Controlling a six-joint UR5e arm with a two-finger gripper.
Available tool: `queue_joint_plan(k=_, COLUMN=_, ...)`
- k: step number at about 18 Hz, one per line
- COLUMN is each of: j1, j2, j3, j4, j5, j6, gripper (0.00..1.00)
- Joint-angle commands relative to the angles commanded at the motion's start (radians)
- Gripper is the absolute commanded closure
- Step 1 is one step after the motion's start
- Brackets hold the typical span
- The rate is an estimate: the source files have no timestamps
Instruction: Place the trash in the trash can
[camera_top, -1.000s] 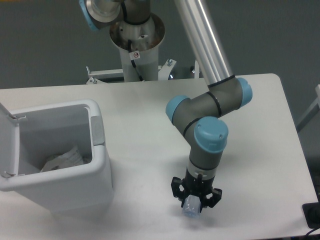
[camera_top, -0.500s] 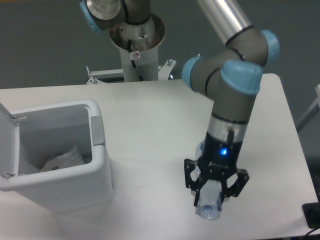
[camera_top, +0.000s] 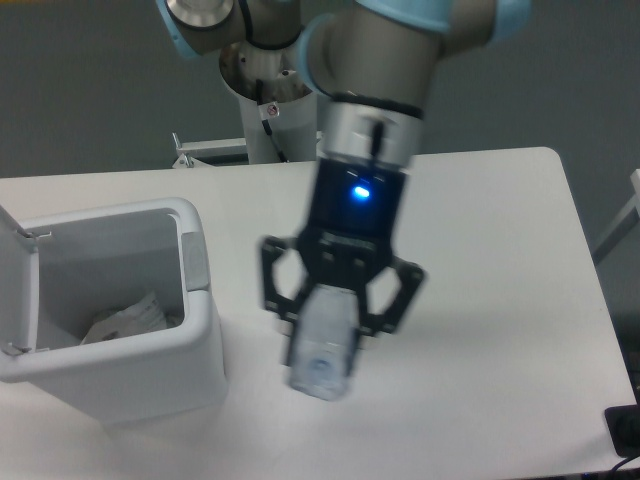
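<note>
Transport step: gripper (camera_top: 330, 310) is clamped on the bottle (camera_top: 324, 345), carried above the counter (camera_top: 500, 250), just off the trash can (camera_top: 200, 330) at its 3 o'clock. Next move needs more travel toward 9 o'clock until the bottle is over the open bin, then release. Bottle looks clear and motion-blurred, label not discernible; wrapper (camera_top: 125, 320) already lies inside the can.

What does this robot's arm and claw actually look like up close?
The arm is made of thick grey round segments with light blue caps at the joints. Its wrist is a silvery band above a black section with a small glowing blue light. The gripper is black, with two angular linked fingers spreading from a central body. It rises from a silvery base.
</note>
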Motion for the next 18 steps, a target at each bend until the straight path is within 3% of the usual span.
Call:
queue_joint_plan(k=5, j1=-0.135, j2=-0.006, j3=-0.005, j4=0.003, j5=0.0, j6=-0.029, gripper=0.44)
queue_joint_plan(k=9, j1=-0.184, j2=-0.006, j3=-0.037, j4=0.003, j5=-0.002, j6=-0.09, gripper=0.42)
queue_joint_plan(k=10, j1=-0.192, j2=-0.011, j3=-0.046, j4=0.003, j5=0.0, j6=-0.118, gripper=0.38)
queue_joint_plan(k=11, j1=-0.194, j2=-0.012, j3=-0.067, j4=0.003, j5=0.0, j6=-0.117, gripper=0.28)
queue_joint_plan(k=12, j1=-0.194, j2=-0.012, j3=-0.083, j4=0.005, j5=0.003, j6=-0.109, gripper=0.04)
queue_joint_plan(k=13, j1=-0.194, j2=-0.012, j3=-0.081, j4=0.005, j5=0.0, j6=-0.111, gripper=0.0)
queue_joint_plan(k=16, j1=-0.19, j2=-0.008, j3=-0.071, j4=0.003, j5=0.005, j6=-0.109, gripper=0.0)
queue_joint_plan(k=18, j1=-0.145, j2=-0.001, j3=-0.066, j4=0.003, j5=0.006, j6=-0.103, gripper=0.0)
